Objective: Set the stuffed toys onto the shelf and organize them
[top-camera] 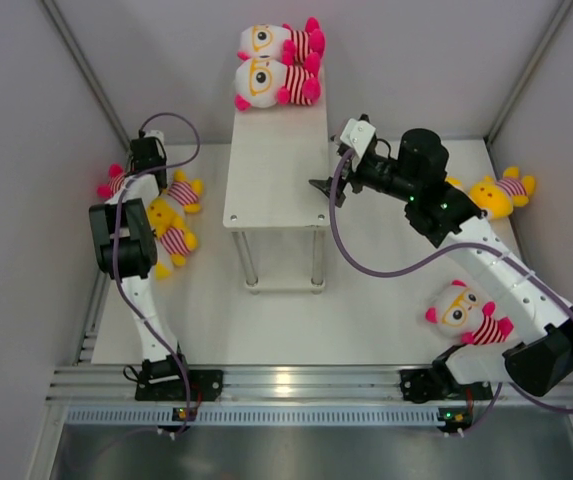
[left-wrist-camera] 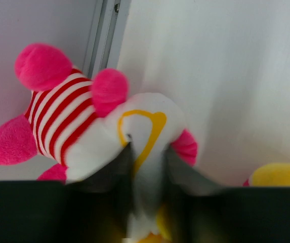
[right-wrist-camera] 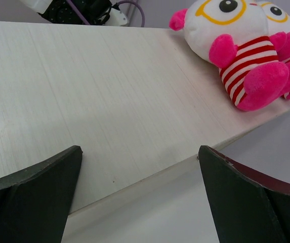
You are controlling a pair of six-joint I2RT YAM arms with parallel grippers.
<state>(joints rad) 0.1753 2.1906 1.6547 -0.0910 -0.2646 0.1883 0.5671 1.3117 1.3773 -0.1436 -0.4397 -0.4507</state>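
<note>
Left claw pinches the head of a white-headed plush doll with pink limbs and a red-striped shirt; a yellow doll lies just to its right. Right claw gapes over the white shelf, another white doll sitting ahead on the board.

The white-headed toy was soft plush cloth, with fuzzy pink limbs and a finer striped fabric for its shirt. The shelf had a top board of pale, matt wood grain, and its legs were thin, shiny metal. The right claw had dark, matt fingers that looked like plastic. The surface was smooth matt white, and the rail at its near edge was bright ribbed metal.
</note>
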